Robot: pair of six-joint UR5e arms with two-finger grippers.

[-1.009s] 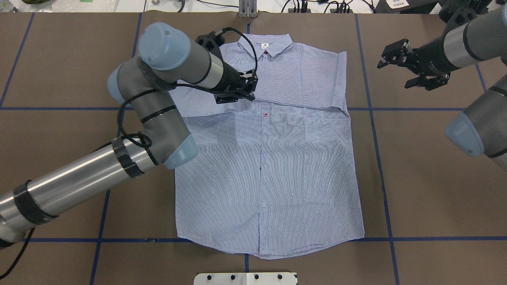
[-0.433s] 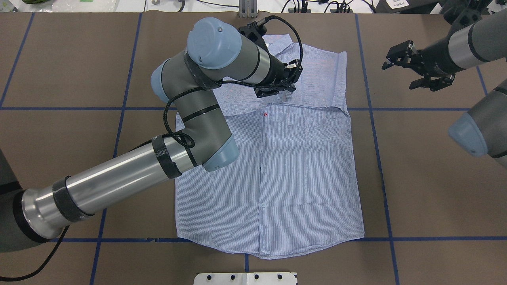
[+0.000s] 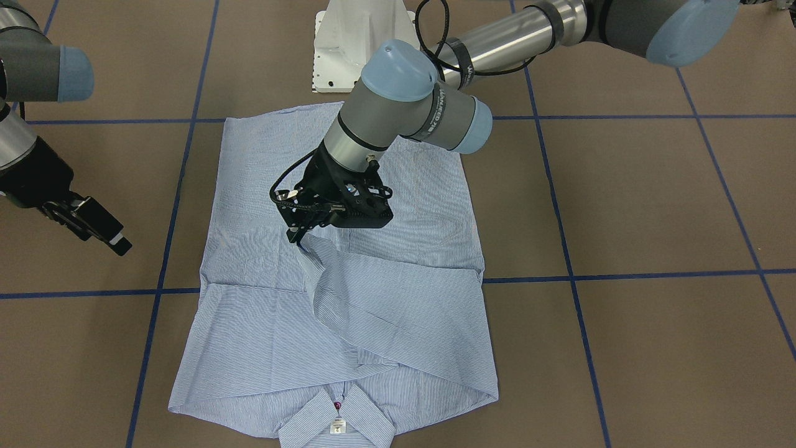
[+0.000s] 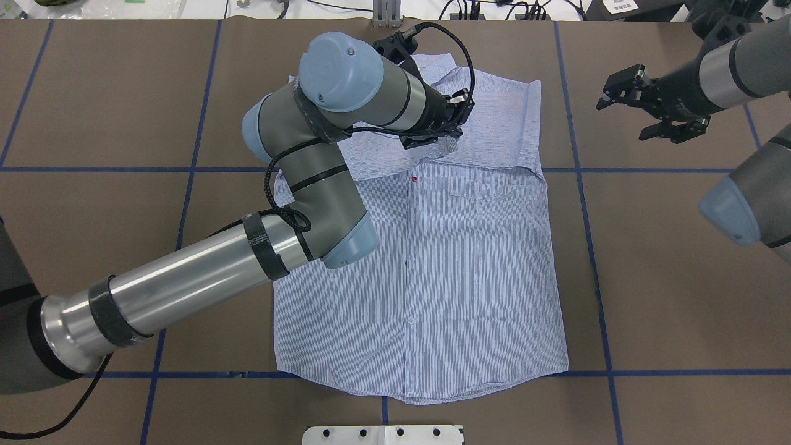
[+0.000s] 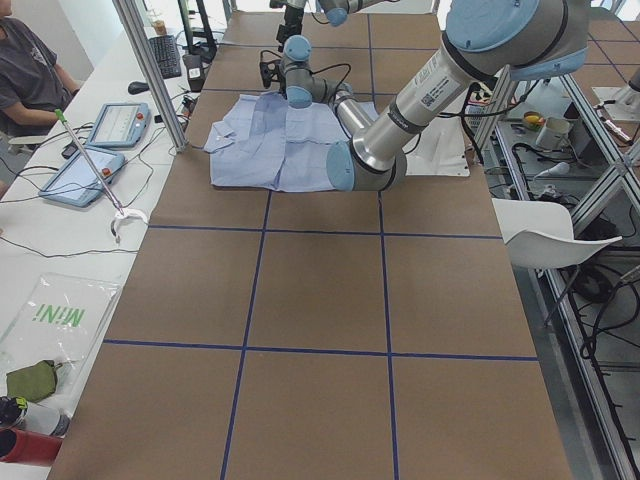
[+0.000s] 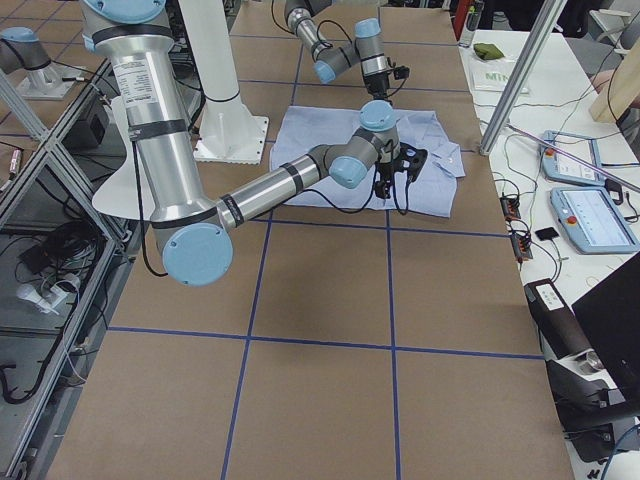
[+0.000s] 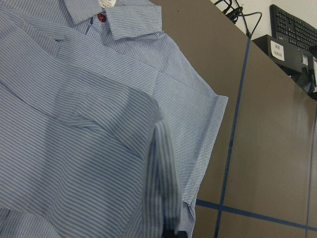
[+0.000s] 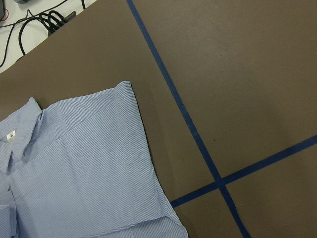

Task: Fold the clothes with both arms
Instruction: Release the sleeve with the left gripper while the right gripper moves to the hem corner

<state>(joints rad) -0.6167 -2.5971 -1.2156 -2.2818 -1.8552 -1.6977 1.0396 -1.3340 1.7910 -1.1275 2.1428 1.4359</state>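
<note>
The light blue striped shirt (image 4: 432,278) lies flat, front up, its collar (image 3: 336,417) at the far side from the robot. My left gripper (image 3: 297,238) is shut on the end of the shirt's sleeve (image 3: 373,298) and holds it low over the chest, folded across the shirt. It also shows from overhead (image 4: 446,137). In the left wrist view the held sleeve (image 7: 158,163) hangs close in front. The other sleeve (image 4: 494,123) lies folded across the shoulders. My right gripper (image 4: 621,117) is open and empty, above bare table beside the shirt's shoulder (image 8: 99,129).
Brown table cover with a grid of blue tape lines (image 4: 581,185). The white pedestal base (image 3: 354,43) stands at the near edge. An aluminium post (image 4: 386,15) and cables are at the far edge. An operator (image 5: 30,80) and tablets (image 5: 115,125) sit beyond it.
My left gripper has carried the sleeve end to the right across the chest, past the button line. My right gripper has drawn back a little to the right and stays open.
</note>
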